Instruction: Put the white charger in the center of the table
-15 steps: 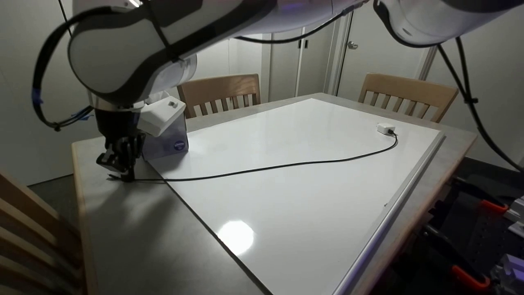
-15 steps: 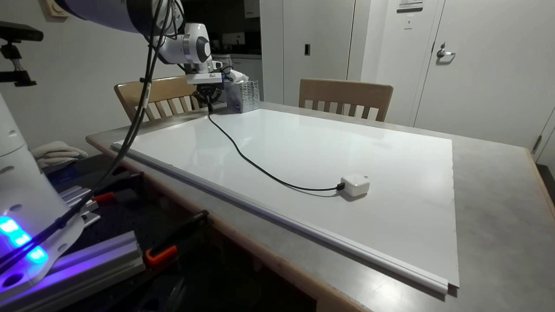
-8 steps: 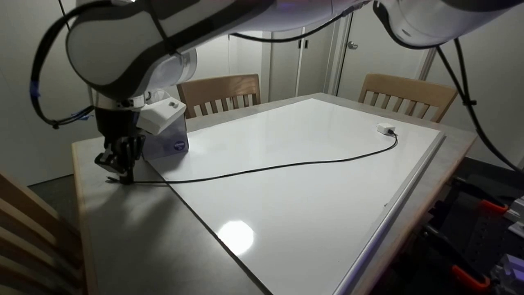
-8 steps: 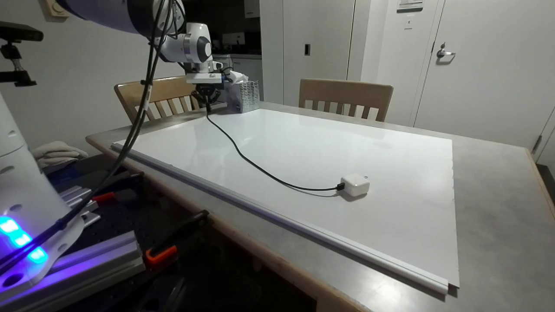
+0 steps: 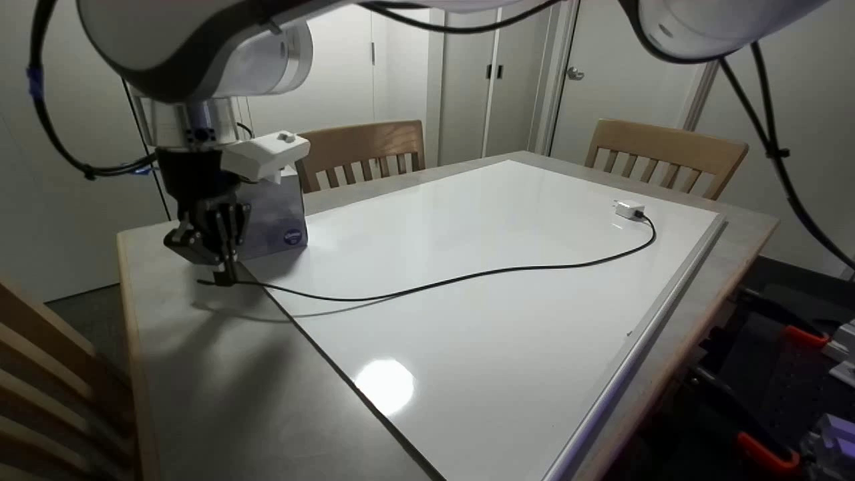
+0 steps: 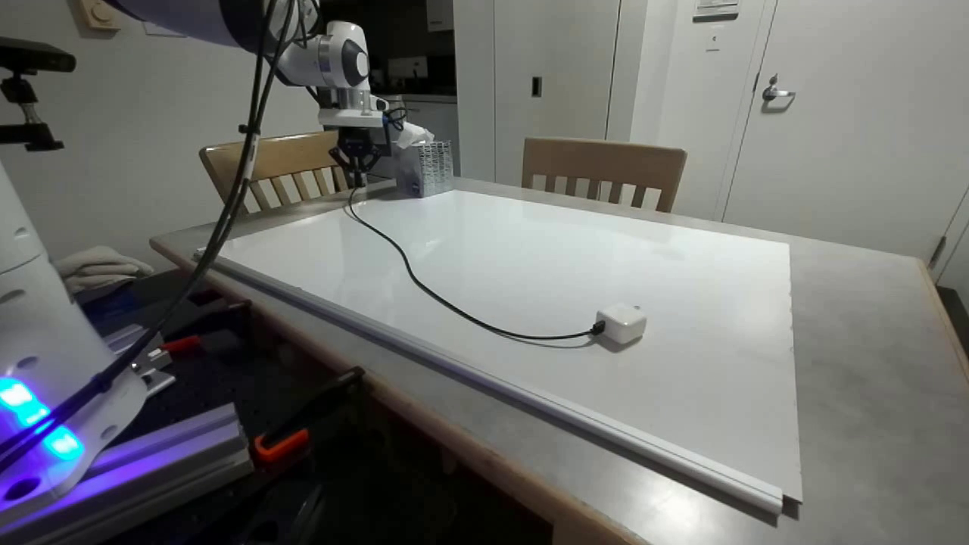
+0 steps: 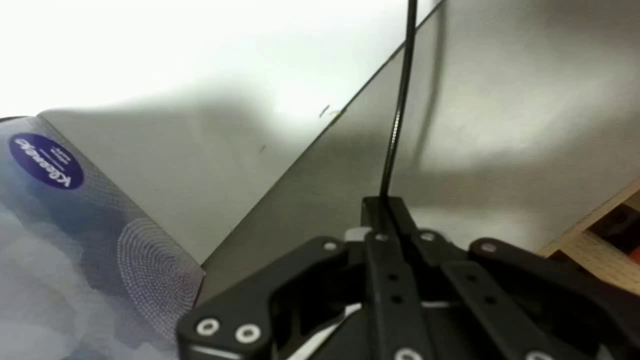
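Pale doors (image 6: 863, 129) across the back. In an exterior view the table (image 5: 254, 401) is pale grey, mostly covered by a glossy white panel (image 5: 481, 227); clock hub below = table middle there, 12 at frame top. Arm (image 5: 153, 40) spans from about 1 o'clock round to 10, then hangs down near 9. Wooden chairs (image 5: 668, 150) at 2, 8 and 11. Bluish tissue box (image 5: 270, 214) at 9. Gripper (image 7: 384, 212) just beside the box, slightly below 9; can't tell if they touch. Jaws pinch the black cord (image 7: 401, 100) near its free end, nothing else visible between them, short tail poking out behind; cord leaves toward 12 in the wrist view. Pinched end hangs just above the table, rest sags onto the panel and runs toward 3 with loose bends. White charger (image 5: 629, 210) sits on the panel at about 3, cord plugged in, well off the middle in both exterior views. Status, my read: cord grasp done, placement not. Left to do: take up slack, tow the charger toward 9 until it reaches the middle, lower the cord, let go. Grasping the charger itself is the other option, given it's out in the open. Risks: cord slipping through the pinch, charger twisting or overshooting on that glossy surface. Tow gently, since nothing holds the charger directly.
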